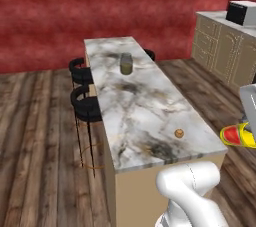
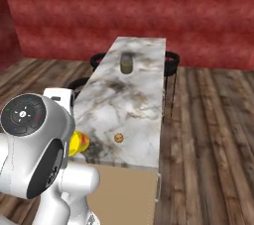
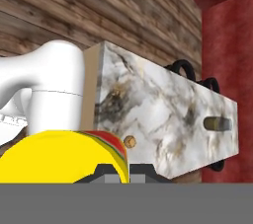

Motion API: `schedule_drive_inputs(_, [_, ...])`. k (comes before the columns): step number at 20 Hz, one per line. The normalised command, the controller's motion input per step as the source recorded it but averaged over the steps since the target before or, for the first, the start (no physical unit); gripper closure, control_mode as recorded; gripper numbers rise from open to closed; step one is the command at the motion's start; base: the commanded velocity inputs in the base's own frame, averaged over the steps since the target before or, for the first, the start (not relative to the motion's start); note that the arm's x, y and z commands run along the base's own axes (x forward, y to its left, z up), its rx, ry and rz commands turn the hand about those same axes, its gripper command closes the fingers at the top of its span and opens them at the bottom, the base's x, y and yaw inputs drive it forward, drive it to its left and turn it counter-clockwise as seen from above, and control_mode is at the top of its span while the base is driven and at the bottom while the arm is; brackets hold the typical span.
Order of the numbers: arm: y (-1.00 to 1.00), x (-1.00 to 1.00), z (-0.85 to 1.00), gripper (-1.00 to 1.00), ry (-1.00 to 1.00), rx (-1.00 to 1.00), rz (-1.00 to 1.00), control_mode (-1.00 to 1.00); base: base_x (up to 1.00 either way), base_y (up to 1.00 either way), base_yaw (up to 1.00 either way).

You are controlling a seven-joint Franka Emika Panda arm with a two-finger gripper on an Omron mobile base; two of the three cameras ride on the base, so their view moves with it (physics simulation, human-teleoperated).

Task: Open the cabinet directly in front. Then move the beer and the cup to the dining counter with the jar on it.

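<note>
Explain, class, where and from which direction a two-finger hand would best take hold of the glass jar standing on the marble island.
Grip the jar around its body, below the grey lid, probably coming in level from the near end of the dining counter. It stands upright, a narrow round cylinder with bare marble on all sides. The stools line the long edges, so the end approach looks freer.

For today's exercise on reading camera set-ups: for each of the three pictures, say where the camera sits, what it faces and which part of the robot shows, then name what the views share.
Left base view: behind the arm, left; faces the dining counter lengthwise; elbow lower right, cup at right edge.
Right base view: behind, right; same counter; arm lower left.
Hand view: on the hand, rolled sideways; gripper shut on the cup.
Shared: counter, jar, stools, small round object.
</note>
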Motion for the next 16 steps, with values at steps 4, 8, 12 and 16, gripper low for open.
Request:
schedule_drive_inputs(4, [0.00,0.00,0.00,1.00,0.00,0.00,0.00,1.00,0.28,-0.15,0.12])
schedule_drive_inputs(8, [0.00,0.00,0.00,1.00,0.00,0.00,0.00,1.00,0.35,-0.12,0.13])
schedule_drive_inputs(12, [0.00,0.00,0.00,1.00,0.00,0.00,0.00,1.00,0.40,-0.12,0.13])
schedule_drive_inputs(16, [-0.09,0.10,0.00,1.00,-0.10,0.00,0.09,-1.00,0.08,-0.03,0.03])
